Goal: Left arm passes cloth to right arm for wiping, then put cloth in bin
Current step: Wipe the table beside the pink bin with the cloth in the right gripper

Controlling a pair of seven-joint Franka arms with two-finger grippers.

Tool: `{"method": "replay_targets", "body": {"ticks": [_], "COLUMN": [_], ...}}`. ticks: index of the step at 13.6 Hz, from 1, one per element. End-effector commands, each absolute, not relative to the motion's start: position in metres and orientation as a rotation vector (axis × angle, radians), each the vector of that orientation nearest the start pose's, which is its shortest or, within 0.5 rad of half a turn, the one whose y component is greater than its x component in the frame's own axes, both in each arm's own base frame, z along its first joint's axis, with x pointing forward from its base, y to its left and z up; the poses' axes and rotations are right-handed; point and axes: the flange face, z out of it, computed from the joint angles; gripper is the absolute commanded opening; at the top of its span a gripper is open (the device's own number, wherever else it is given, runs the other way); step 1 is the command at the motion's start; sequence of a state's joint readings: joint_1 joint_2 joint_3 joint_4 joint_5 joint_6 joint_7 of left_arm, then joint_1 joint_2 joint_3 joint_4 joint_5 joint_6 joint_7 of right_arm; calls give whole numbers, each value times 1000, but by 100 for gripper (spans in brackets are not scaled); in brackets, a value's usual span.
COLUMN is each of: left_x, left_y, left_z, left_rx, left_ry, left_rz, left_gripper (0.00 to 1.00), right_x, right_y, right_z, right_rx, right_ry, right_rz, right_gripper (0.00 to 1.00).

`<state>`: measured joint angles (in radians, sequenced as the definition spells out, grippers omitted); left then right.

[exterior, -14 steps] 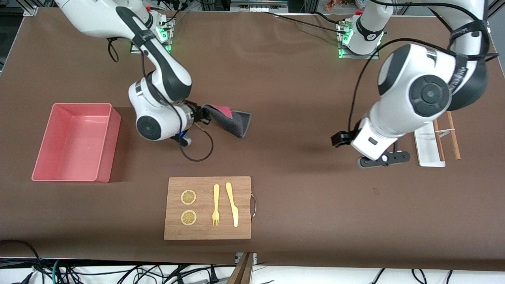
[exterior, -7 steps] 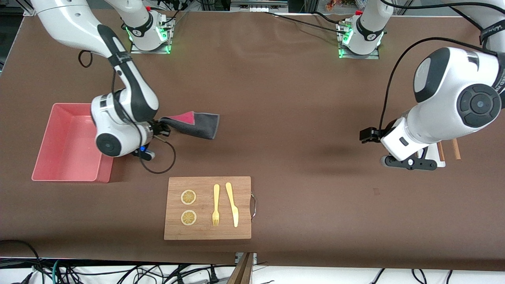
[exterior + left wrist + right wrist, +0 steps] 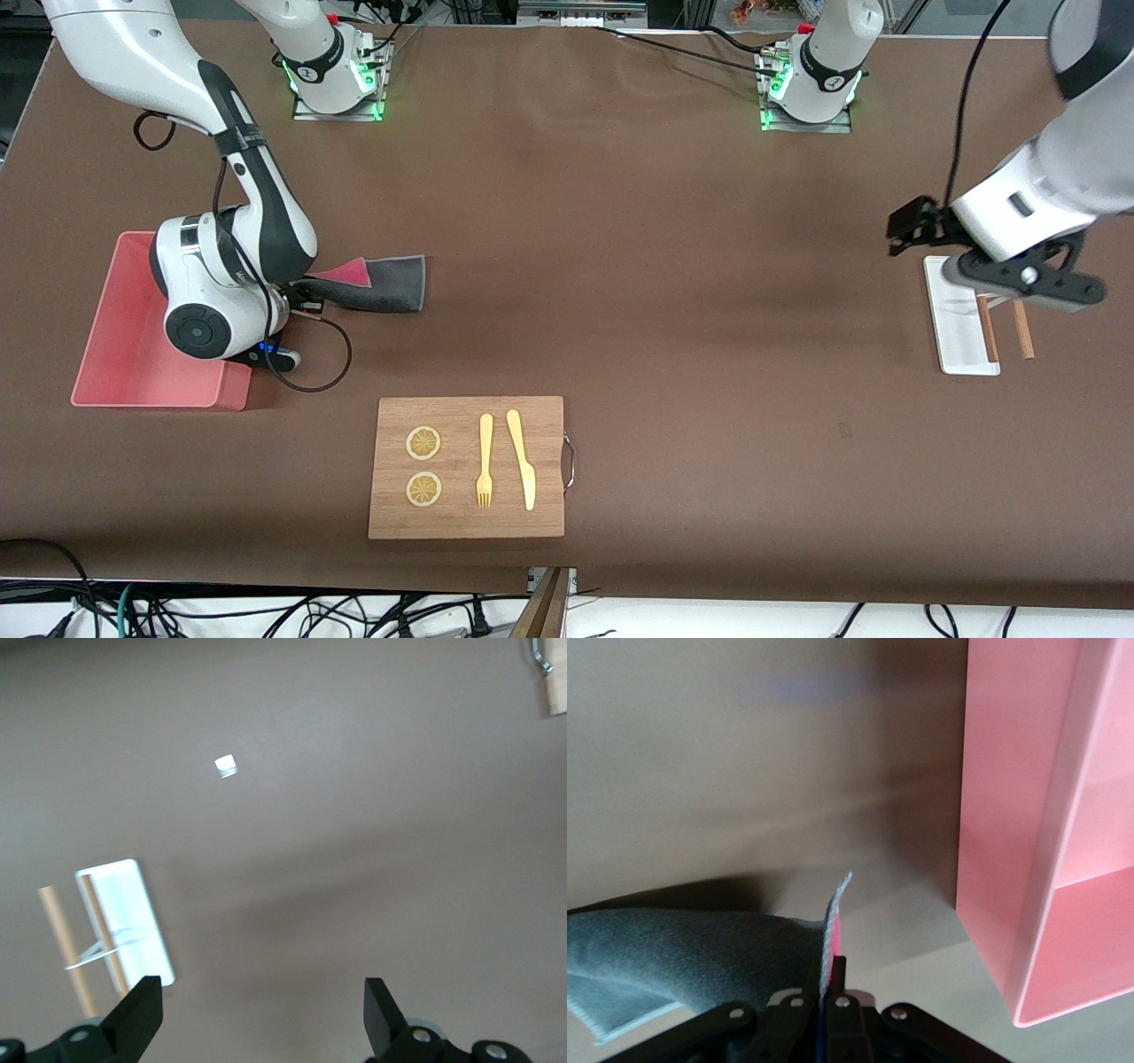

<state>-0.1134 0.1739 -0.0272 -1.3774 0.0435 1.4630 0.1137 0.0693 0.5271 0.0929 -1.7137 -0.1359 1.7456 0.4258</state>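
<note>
Front view: cloth (image 3: 376,283) has moved closer to the bin (image 3: 115,354).

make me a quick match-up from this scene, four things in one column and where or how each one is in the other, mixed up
Things:
1. cloth
2. left gripper
3. fork
4. bin

Places or states:
A. on the wooden cutting board
B. pinched in the right gripper
C. open, over the white tray
D. at the right arm's end of the table

Pairs: 1-B, 2-C, 3-A, 4-D

Brown tbl cover (image 3: 620,266), floor cables (image 3: 266,611)
</note>
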Motion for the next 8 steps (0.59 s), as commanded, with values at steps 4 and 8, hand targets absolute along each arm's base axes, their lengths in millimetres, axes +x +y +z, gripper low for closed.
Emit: {"method": "replay_targets", "body": {"ticks": [4, 8], "left_x": [539, 536], "left_y": [-70, -55], "left_z": [623, 608], "left_rx": [-3011, -3111], "left_ry": [535, 504], "left_rz": [126, 166], "left_gripper": [100, 100], "right_x": [595, 583], "right_y": [180, 250], "right_z": [244, 232], "right_rx": [-3226, -3096], "right_ry": [597, 816], "right_rz": [611, 538], "right_gripper": [0, 0]}}
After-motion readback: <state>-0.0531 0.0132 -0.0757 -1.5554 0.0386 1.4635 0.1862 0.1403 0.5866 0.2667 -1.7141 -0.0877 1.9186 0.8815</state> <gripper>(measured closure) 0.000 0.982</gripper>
